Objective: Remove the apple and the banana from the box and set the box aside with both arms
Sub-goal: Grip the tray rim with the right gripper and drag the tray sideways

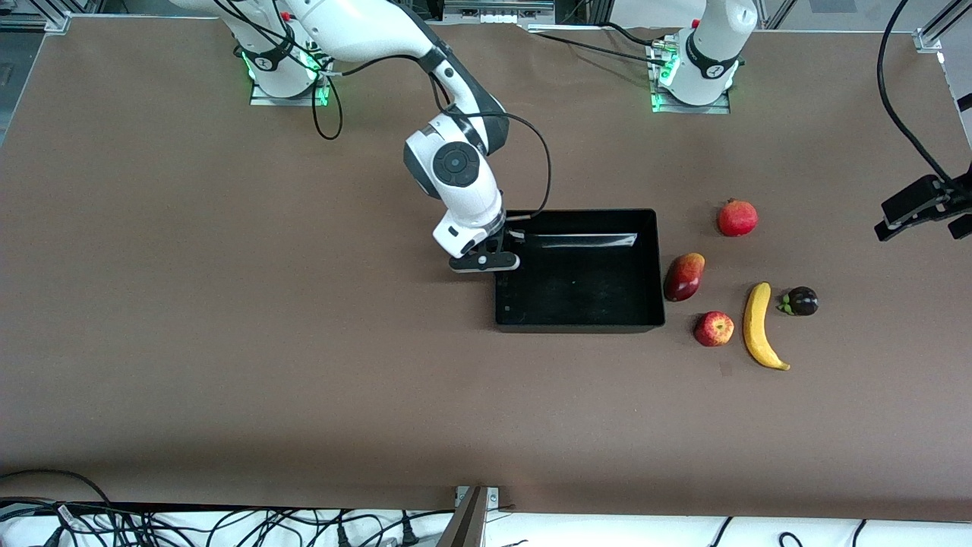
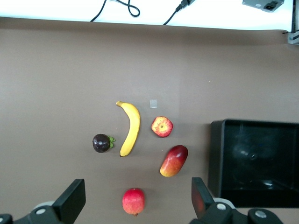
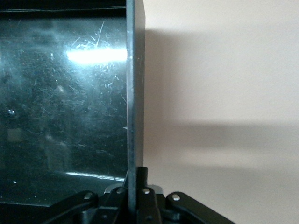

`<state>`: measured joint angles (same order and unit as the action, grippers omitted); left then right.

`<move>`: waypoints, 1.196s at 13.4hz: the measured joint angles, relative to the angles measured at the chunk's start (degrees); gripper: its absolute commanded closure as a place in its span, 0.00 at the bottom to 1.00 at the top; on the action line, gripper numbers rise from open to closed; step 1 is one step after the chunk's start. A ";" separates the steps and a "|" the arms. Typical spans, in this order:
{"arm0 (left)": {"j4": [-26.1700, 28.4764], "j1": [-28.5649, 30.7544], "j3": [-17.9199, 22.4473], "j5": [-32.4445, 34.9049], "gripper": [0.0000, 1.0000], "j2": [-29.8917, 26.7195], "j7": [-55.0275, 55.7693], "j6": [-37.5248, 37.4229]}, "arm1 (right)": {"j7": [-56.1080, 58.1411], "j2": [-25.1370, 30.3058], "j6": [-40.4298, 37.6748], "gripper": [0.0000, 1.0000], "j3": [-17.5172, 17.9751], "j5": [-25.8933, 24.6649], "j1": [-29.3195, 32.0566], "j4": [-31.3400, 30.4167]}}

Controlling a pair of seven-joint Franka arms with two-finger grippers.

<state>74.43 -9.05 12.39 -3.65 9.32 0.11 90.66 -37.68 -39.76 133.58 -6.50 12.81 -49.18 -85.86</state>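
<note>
The black box [image 1: 577, 327] lies mid-table. My right gripper [image 1: 493, 262] is shut on the box's wall at the right arm's end; the right wrist view shows that wall [image 3: 135, 84] clamped between the fingers of my right gripper [image 3: 135, 179]. The apple [image 1: 714, 328] and the banana [image 1: 759, 325] lie on the table beside the box, toward the left arm's end. My left gripper [image 1: 923, 224] hangs high in the air, open and empty. In the left wrist view my left gripper [image 2: 136, 199] looks down on the apple [image 2: 162, 126], the banana [image 2: 130, 128] and the box [image 2: 216, 158].
A mango [image 1: 684, 276] lies right beside the box, a pomegranate [image 1: 737, 217] farther from the front camera, and a dark mangosteen [image 1: 801, 301] beside the banana. The left wrist view shows the mango [image 2: 174, 161], pomegranate [image 2: 133, 201] and mangosteen [image 2: 101, 143] too.
</note>
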 measured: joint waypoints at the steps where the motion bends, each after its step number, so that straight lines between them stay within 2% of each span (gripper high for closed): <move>1: 0.00 -0.10 0.00 0.00 0.00 -0.42 0.00 -0.37 | 0.06 1.80 -2.59 1.00 -1.53 0.00 0.01 0.16; 5: 0.00 -0.14 0.01 0.00 0.00 -1.32 0.00 -2.07 | 2.67 8.50 -11.42 1.00 -9.68 0.00 0.15 -0.91; 9: 0.03 -0.14 0.01 0.00 0.00 -1.77 -0.02 -2.44 | 10.85 12.36 -17.75 1.00 -19.72 0.02 0.48 -4.89; 12: 0.17 -0.42 0.00 0.00 0.00 -2.06 -0.09 -3.13 | 25.00 14.37 -19.05 1.00 -28.05 1.77 0.73 -10.68; 14: 0.27 -0.84 -0.12 0.00 0.00 -2.07 -0.09 -3.19 | 34.78 15.61 -17.58 1.00 -33.52 6.06 1.54 -16.01; 16: 0.75 -1.26 -0.42 0.00 0.00 -2.06 -0.09 -3.33 | 44.08 16.13 -16.24 1.00 -36.07 8.37 4.04 -19.69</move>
<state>75.18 -10.31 11.97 -3.65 7.26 0.02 87.33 6.40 -23.63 117.34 -42.58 21.17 -45.15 -105.55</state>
